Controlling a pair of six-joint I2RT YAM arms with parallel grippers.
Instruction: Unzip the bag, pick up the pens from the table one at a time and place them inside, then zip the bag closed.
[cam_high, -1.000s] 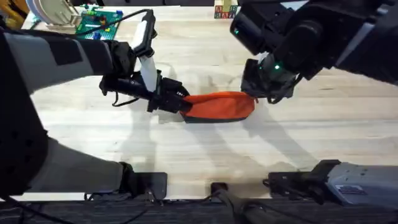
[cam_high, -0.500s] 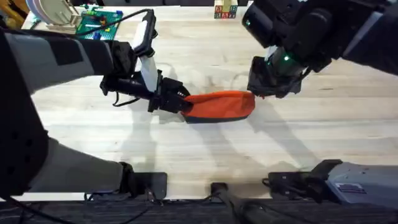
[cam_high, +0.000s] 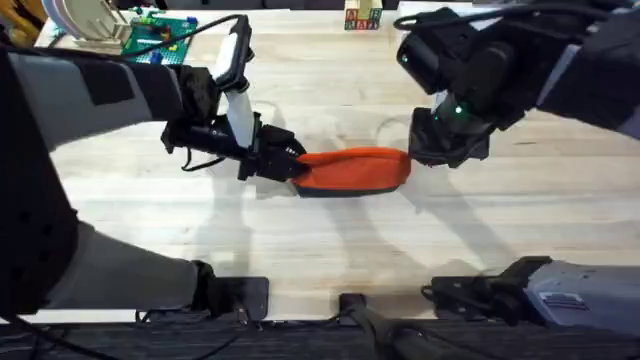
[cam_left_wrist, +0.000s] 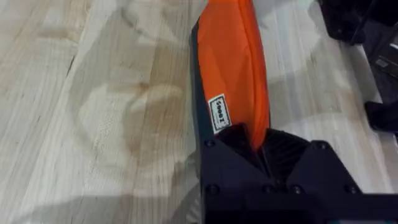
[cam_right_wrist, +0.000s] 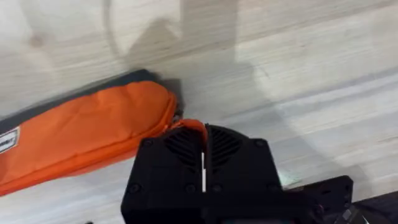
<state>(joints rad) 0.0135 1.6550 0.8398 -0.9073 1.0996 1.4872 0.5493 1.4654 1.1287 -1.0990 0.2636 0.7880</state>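
Two grippers clamp the bag (cam_high: 352, 170): left gripper (cam_high: 292, 165) one end, right gripper (cam_high: 420, 158) its pull.

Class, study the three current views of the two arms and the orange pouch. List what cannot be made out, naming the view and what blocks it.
1. Zipper pull: in the right wrist view, the right gripper covers the pencil pouch end where an orange tab disappears.
2. Pouch's other end: in the left wrist view, the left gripper hides it.
3. Zipper open or closed: too small in the overhead view.
4. Pouch contents: hidden by its fabric.
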